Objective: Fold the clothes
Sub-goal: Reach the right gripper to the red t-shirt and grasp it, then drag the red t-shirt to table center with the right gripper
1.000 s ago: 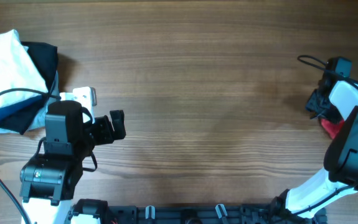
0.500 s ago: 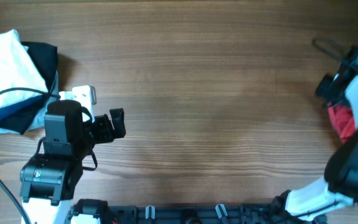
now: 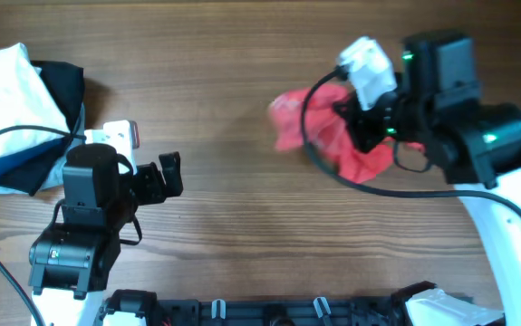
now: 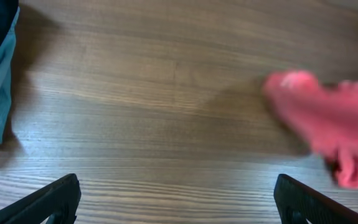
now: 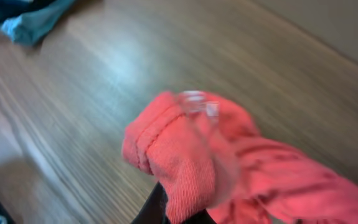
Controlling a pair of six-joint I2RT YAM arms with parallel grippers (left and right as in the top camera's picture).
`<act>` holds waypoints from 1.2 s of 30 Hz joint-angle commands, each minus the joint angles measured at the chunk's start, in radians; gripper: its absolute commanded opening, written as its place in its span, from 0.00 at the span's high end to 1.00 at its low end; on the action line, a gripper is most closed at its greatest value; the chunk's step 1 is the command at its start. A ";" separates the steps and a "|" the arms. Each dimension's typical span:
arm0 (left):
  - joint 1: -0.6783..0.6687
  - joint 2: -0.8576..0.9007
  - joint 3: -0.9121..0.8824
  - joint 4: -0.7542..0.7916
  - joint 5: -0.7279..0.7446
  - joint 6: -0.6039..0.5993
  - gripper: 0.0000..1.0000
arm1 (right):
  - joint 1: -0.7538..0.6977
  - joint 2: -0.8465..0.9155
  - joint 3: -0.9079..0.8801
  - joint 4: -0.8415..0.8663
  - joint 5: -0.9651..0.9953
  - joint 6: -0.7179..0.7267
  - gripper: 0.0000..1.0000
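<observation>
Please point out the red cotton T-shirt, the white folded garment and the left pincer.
Red cotton T-shirt (image 3: 332, 136): overhead view, bunched middle.
White folded garment (image 3: 6, 86): overhead view, upper face.
Left pincer (image 3: 171, 177): overhead view, midway between fingertips.

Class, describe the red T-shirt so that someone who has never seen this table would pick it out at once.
Start at the wooden table and look right of its middle, where the right gripper is shut on a crumpled bundle of cloth. That bundle is the red T-shirt, the only red thing here; the pile of garments at the far left edge is white, black and blue.
</observation>
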 commanded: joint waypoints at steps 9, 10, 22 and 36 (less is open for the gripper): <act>-0.006 0.000 0.018 0.280 0.391 -0.031 0.00 | 0.010 -0.008 -0.002 0.119 -0.108 0.028 0.96; -0.006 0.005 0.018 0.329 0.406 -0.063 0.00 | 0.010 -0.007 -0.002 0.132 -0.140 0.032 0.96; -0.061 0.226 0.018 0.329 0.404 -0.089 0.00 | 0.010 0.329 -0.001 0.856 -0.295 0.455 0.96; -0.328 0.408 0.018 0.362 0.325 -0.093 0.00 | -0.218 0.283 0.000 0.106 0.570 0.607 0.00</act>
